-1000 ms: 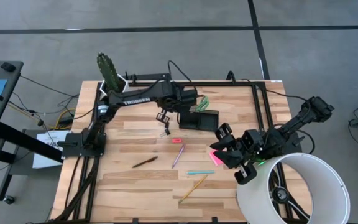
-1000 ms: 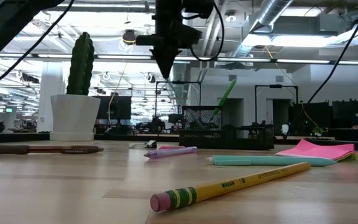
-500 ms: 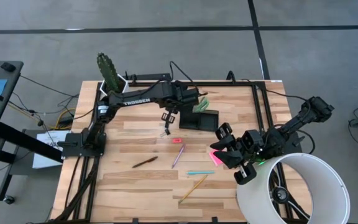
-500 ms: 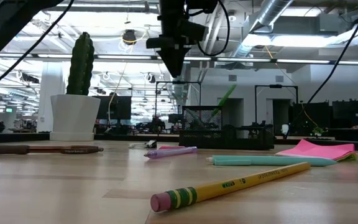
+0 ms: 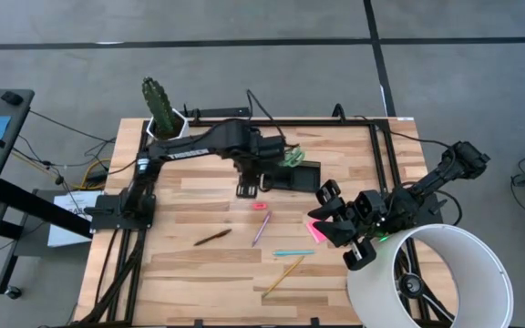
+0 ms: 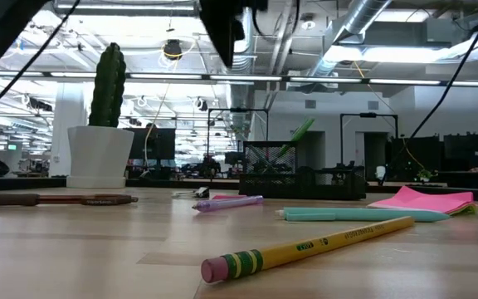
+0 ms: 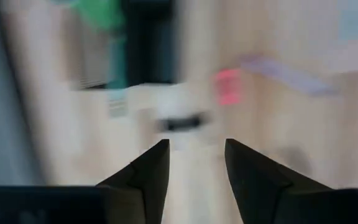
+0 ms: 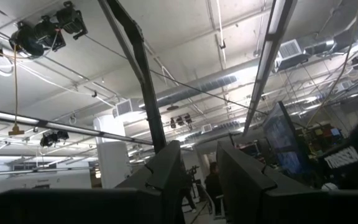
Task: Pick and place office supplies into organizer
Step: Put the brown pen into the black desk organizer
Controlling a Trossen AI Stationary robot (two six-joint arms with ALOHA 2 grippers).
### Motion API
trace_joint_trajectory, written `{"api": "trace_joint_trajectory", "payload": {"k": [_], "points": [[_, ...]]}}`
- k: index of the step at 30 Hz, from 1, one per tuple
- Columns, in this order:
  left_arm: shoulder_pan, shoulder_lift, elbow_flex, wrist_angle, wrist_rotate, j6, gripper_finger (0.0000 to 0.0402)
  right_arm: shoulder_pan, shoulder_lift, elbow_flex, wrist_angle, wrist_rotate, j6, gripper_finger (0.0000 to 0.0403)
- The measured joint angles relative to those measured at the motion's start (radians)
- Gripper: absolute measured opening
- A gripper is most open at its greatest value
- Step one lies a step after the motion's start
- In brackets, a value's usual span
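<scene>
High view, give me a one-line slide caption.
Left gripper open beside the organizer; pens, pencil and sticky notes on the table; right gripper idle.

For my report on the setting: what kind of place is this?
Probably an open-plan lab or office: exposed ceiling ducts, monitors on distant desks, and a wooden table on a concrete floor.

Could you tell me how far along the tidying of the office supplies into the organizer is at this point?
Done: the green-handled scissors stand in the organizer. In hand: nothing; the left hand hovers open beside the organizer, and the right hand waits near the sticky-note pad. Left on the table: pink eraser, purple pen, dark pen, teal pen, yellow pencil and the pad.
</scene>
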Motion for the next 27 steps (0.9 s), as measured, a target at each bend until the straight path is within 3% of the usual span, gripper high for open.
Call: {"api": "trace_joint_trajectory", "payload": {"k": [3,5,12,20,22,27], "points": [[-0.016,-0.054,-0.012,0.001,0.153,-0.08,0.0138,0.006,0.0,0.0,0.0,0.0,0.0,0.0098],[-0.034,-0.107,-0.031,0.001,0.176,-0.118,0.0133,0.012,0.0,0.0,-0.001,0.0,0.0,0.0098],[-0.116,-0.378,-0.178,0.001,-0.003,-0.292,0.0126,0.009,0.0,0.0,-0.056,0.0,0.056,0.0098],[-0.256,-0.663,-0.554,0.026,-0.239,-0.885,0.0126,-0.041,0.0,0.0,-0.098,0.001,0.062,0.0098],[-0.287,-0.706,-0.659,0.044,-0.246,-0.979,0.0126,-0.057,0.0,0.0,-0.098,0.0,0.062,0.0098],[-0.327,-0.747,-0.896,0.139,-0.128,-1.068,0.0125,-0.091,0.0,0.0,-0.143,0.001,0.111,0.0098]]}}
